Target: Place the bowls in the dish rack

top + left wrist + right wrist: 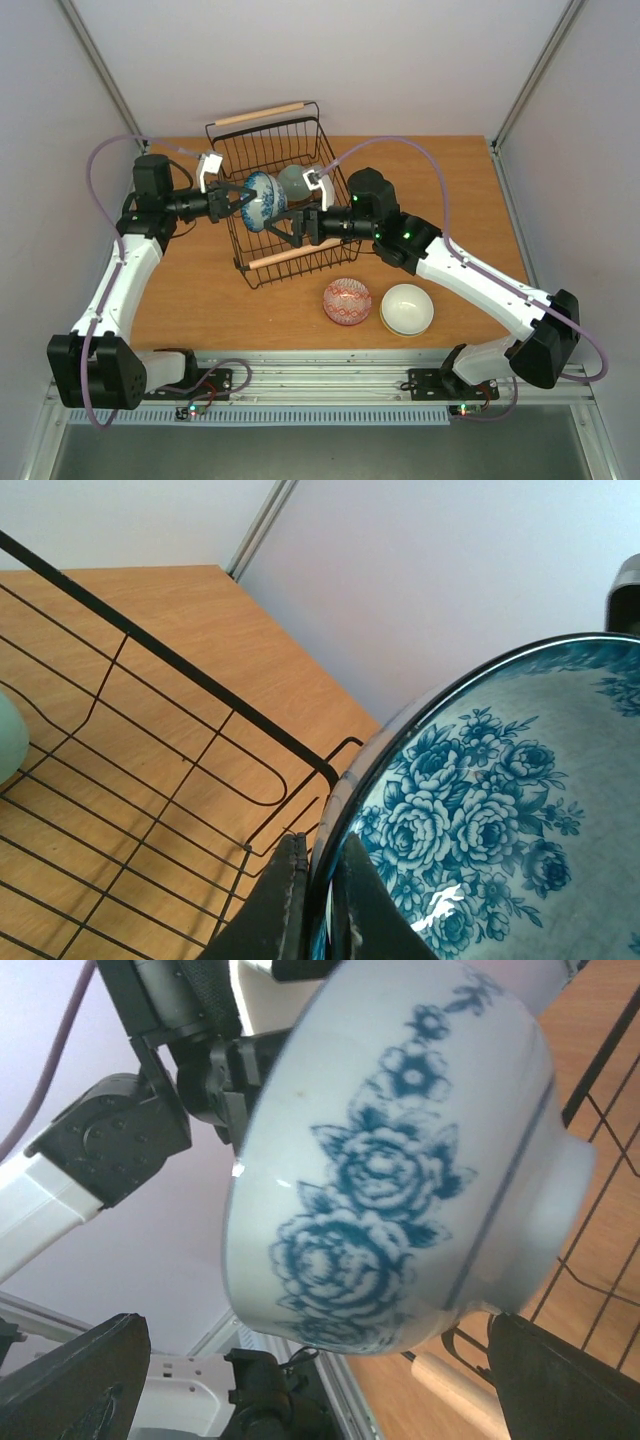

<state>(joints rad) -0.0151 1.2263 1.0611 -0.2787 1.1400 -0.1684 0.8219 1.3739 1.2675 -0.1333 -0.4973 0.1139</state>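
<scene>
The black wire dish rack (232, 222) stands at the back of the table, left of the middle. My left gripper (240, 200) is shut on the rim of a blue-and-white rose bowl (263, 200) and holds it on edge above the rack. In the left wrist view the fingers (285, 900) pinch the bowl (490, 810). A mint green bowl (297, 181) lies inside the rack. My right gripper (300, 224) is open beside the held bowl (400, 1160), over the rack's near handle, with its fingers (75, 1380) wide apart. A red-patterned bowl (347, 301) and a cream bowl (407, 308) sit on the table in front.
The rack's near wooden handle (290, 252) lies under my right gripper, and the far handle (260, 113) is at the back. Rack wires (180, 660) run under the held bowl. Grey walls close in both sides.
</scene>
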